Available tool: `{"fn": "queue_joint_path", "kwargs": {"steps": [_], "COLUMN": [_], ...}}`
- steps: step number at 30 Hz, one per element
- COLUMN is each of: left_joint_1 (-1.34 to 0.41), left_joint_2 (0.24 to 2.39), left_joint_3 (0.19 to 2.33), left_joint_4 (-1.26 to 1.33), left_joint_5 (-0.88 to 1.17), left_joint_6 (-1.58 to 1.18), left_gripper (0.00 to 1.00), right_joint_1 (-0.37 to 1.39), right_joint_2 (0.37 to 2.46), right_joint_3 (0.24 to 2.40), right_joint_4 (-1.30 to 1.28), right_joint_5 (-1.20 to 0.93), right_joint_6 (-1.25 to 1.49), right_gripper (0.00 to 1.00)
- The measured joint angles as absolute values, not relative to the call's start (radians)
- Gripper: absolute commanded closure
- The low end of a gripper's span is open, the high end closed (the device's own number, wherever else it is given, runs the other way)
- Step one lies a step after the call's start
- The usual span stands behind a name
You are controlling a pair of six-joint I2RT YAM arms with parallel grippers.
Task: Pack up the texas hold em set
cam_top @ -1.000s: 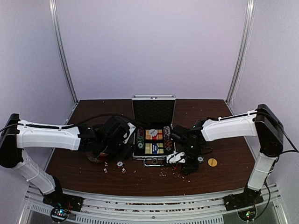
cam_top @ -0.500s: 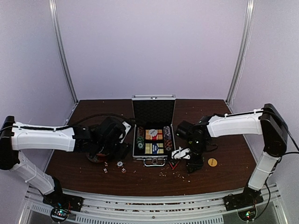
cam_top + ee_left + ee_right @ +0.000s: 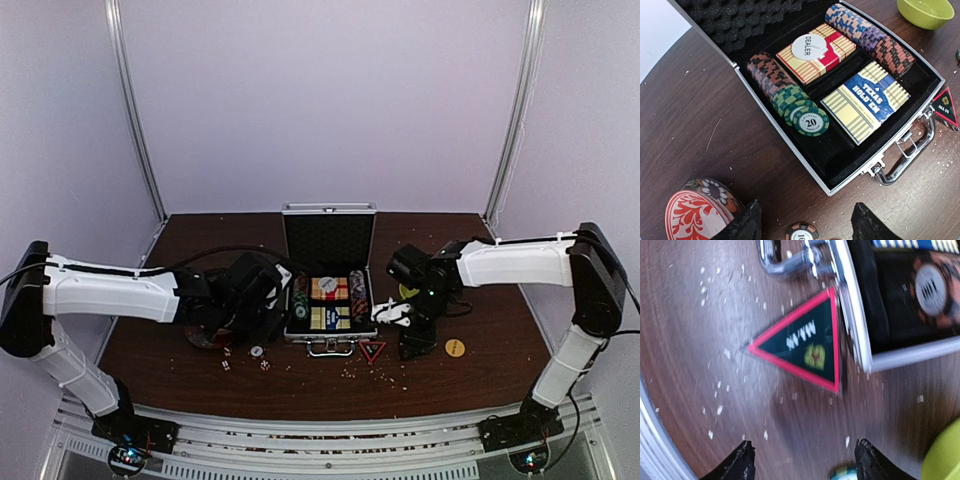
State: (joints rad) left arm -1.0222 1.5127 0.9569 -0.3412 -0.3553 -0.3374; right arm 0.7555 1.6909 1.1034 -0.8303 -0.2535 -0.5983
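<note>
Both arms reach inward over the table, elbows out to the sides. The left gripper points down with its 2 fingers spread apart. The right gripper is likewise spread wide, holding nothing.

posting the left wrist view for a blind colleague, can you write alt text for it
An open silver case lies on a dark wood table, holding two rows of striped chips, two card decks and a white dealer button. Beside it lie a red floral tin, a loose chip, a green bowl and a triangular button.
</note>
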Motion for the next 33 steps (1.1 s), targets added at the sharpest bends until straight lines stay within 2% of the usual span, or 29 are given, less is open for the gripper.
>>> {"fn": "queue_joint_path", "kwargs": {"steps": [9, 20, 25, 33], "left_joint_1": [-1.022, -1.022, -1.022, -1.022], "left_joint_2": [1.452, 1.463, 1.468, 1.474], "left_joint_3": [0.949, 0.942, 0.942, 0.942], "left_joint_4": [-0.343, -0.344, -0.343, -0.341], "left_joint_5": [-0.356, -0.356, -0.355, -0.351], "left_joint_6": [-0.348, -0.349, -0.349, -0.350], "left_gripper": [0.37, 0.37, 0.37, 0.37], "right_joint_1": [0.802, 0.894, 0.960, 0.968], "right_joint_2": [1.831, 1.839, 1.839, 1.876], "right_joint_3": [1.161, 1.161, 1.161, 1.211], "right_joint_4": [-0.726, -0.725, -0.721, -0.691], "right_joint_5": [-0.263, -0.270, -0.268, -0.250], "right_joint_6": [-0.596, -0.596, -0.568, -0.453], "right_gripper": [0.28, 0.28, 0.21, 0.19]}}
